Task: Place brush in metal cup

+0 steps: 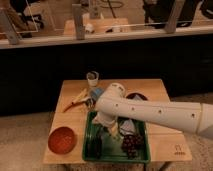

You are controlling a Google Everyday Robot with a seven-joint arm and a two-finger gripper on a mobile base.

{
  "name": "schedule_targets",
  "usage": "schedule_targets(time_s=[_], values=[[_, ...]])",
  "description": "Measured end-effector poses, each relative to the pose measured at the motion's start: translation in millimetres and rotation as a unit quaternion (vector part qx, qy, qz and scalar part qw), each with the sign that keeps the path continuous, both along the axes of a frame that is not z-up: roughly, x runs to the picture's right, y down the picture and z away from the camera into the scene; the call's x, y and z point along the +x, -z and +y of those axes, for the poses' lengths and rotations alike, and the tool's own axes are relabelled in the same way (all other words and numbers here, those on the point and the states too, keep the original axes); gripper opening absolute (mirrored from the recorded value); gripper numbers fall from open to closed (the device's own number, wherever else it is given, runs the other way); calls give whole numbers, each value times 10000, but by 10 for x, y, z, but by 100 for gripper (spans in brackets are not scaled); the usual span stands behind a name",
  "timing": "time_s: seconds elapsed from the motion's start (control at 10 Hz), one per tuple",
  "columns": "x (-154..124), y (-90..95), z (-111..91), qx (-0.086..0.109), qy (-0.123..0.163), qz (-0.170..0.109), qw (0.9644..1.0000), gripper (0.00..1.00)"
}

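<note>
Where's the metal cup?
The metal cup stands at the table's far edge, left of centre, behind the utensil; the gripper hangs over the green tray.

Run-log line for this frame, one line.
gripper: open, low over green tray | brush: lying in tray, left side | metal cup: on table behind tray | task: not yet done

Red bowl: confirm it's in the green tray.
No, the red bowl sits on the table beside the tray that the gripper hangs over.

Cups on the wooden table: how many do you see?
2: the metal cup and, in front of it, a blue cup stand at the table's far edge, behind the arm. The gripper hangs low over the green tray, and the arm may hide more.
</note>
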State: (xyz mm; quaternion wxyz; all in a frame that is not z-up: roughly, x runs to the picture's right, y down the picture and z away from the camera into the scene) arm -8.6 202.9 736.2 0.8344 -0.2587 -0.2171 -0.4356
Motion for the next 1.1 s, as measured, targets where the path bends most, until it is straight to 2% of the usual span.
schedule_targets(time_s=[0.3,0.7,0.8,1.1], values=[[13,-266,233,-55,132,21,9999,80],[54,-510,420,-149,206,127,9996,79],[48,-592,463,-179,224,163,9995,66],[57,-674,493,-214,233,240,9992,36]])
